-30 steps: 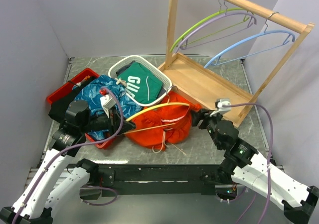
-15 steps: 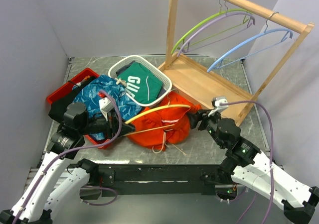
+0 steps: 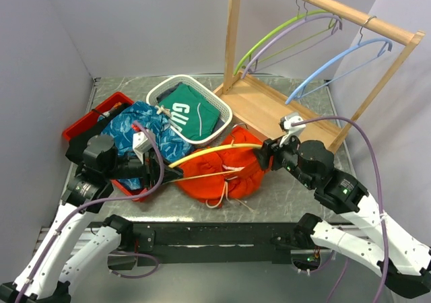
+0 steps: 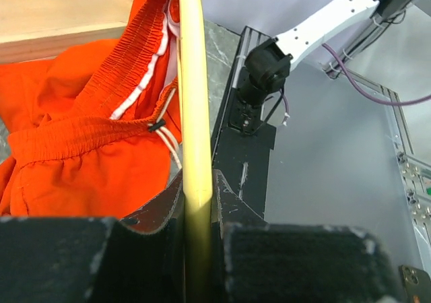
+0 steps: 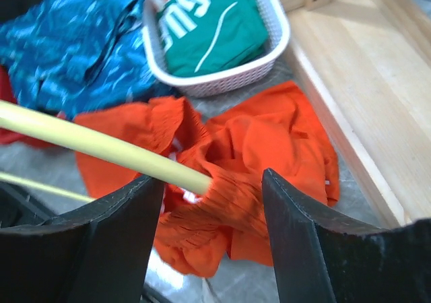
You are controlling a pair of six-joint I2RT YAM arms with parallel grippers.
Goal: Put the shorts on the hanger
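The orange-red shorts (image 3: 225,175) lie bunched on the table in front of the wooden rack base. My left gripper (image 3: 168,173) is shut on the yellow hanger (image 3: 212,151), whose arm runs right over the shorts. In the left wrist view the hanger (image 4: 194,114) passes between the closed fingers beside the gathered waistband (image 4: 121,74) and white drawstring. My right gripper (image 3: 264,156) is open at the hanger's far end. In the right wrist view its gripper (image 5: 212,202) straddles the hanger tip (image 5: 101,147), which enters the waistband of the shorts (image 5: 269,141).
A white basket (image 3: 222,108) holds a green garment (image 3: 188,114). A blue patterned cloth (image 3: 145,128) lies over a red bin (image 3: 84,124). The wooden rack base (image 3: 276,114) stands at the back right. Green (image 3: 276,30), purple (image 3: 289,39) and light blue (image 3: 337,60) hangers hang on the rail.
My right arm has risen and moved left to the hanger's far end. The hanger tip has hardly moved over the shorts, and the shorts are still bunched up. The rail hangers have swayed.
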